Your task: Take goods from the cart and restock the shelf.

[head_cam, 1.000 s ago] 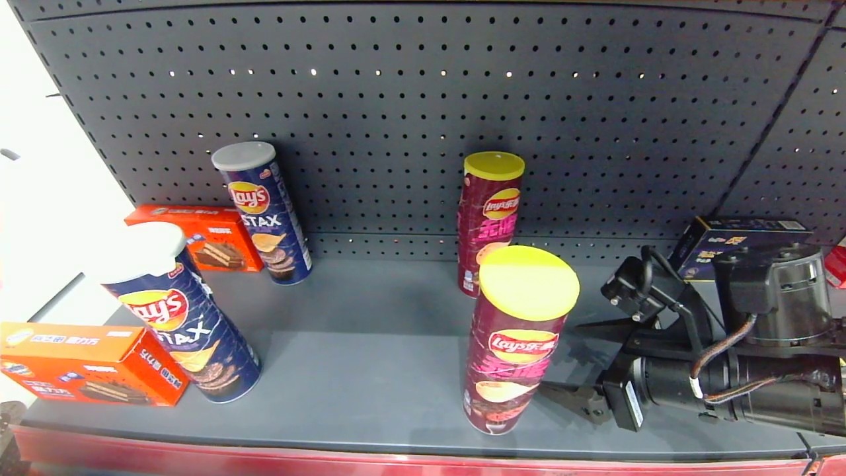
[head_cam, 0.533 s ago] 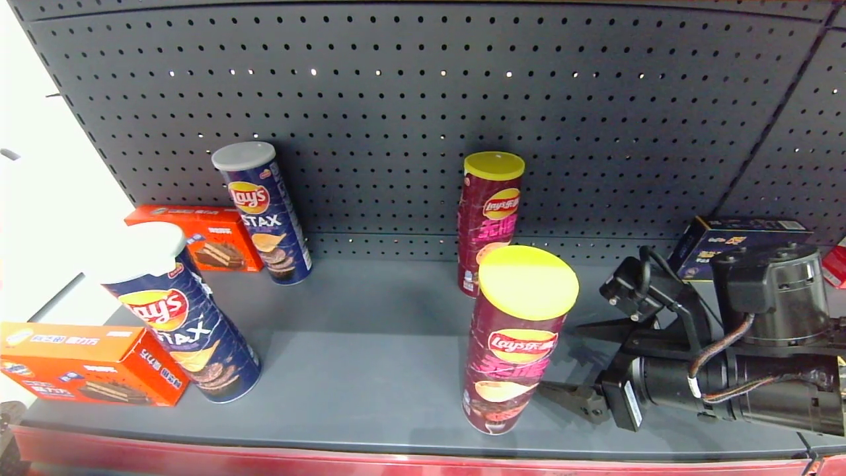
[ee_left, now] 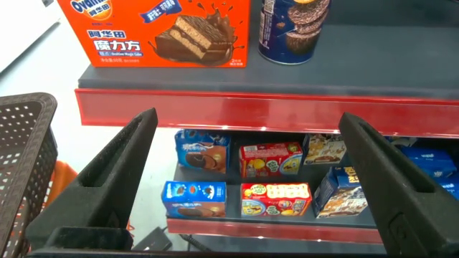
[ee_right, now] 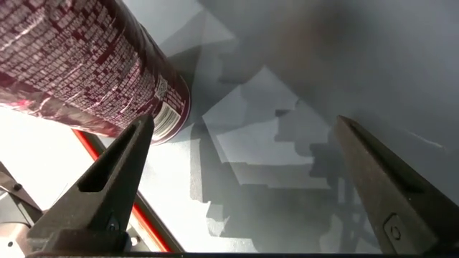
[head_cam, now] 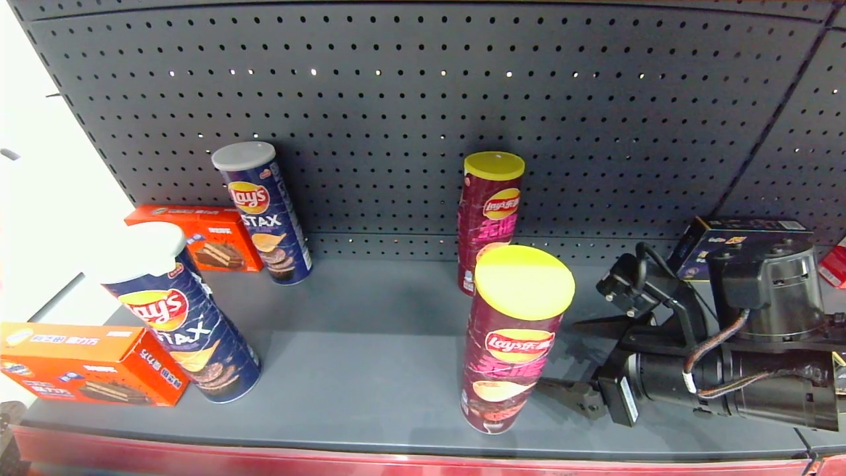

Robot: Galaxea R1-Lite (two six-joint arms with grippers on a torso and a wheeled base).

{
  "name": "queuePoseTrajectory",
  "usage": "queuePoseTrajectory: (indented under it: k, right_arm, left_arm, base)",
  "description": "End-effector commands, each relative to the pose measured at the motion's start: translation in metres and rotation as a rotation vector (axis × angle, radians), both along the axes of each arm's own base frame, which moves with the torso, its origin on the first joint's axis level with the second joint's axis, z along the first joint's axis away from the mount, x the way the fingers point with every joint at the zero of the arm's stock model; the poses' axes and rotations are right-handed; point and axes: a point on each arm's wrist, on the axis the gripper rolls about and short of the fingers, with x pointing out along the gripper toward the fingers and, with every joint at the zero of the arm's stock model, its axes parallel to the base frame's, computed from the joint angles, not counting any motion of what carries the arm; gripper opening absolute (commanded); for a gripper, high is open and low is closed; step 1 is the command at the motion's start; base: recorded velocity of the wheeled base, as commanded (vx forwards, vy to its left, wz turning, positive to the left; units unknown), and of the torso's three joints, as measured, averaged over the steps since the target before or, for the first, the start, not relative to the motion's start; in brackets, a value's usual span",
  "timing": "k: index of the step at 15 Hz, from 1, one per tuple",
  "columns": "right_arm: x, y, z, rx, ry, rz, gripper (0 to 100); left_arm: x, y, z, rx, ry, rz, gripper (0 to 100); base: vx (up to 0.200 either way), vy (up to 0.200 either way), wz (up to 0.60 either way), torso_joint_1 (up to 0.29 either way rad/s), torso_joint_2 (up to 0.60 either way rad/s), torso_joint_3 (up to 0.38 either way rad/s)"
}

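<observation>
Leftward by a little, the right arm has shifted over the last second, and the front can has gone with it, its yellow lid now a touch farther left while the other goods sit where they were. The right gripper lies low over the shelf, just right of the front can, jaws spread wide with nothing between them. Its lower finger reaches close to the can's base; whether it touches cannot be told. From the right wrist, the can's foot stands just beyond one fingertip, near the shelf's red front edge.

The front can stands upright near the front of the shelf. A rear can of the same maroon kind stands behind it against the pegboard. To the left stand two blue cans, one at the front and one at the back, each with an orange box beside it. A dark box lies at the back behind the right arm.

The left gripper hangs below and in front of the shelf, jaws wide apart and holding nothing, facing lower shelves stocked with small boxes. The cart is at that view's edge.
</observation>
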Motion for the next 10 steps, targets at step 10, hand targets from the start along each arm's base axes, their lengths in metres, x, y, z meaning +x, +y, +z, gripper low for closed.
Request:
queuePoseTrajectory:
  k: [10]
  right_arm:
    - [-0.039, -0.092, 0.045, 0.115, -0.228, -0.328, 100]
  left_arm:
    - [0.000, 0.000, 0.000, -0.002, 0.001, -0.001, 100]
  base:
    - [0.000, 0.000, 0.00, 0.000, 0.00, 0.000]
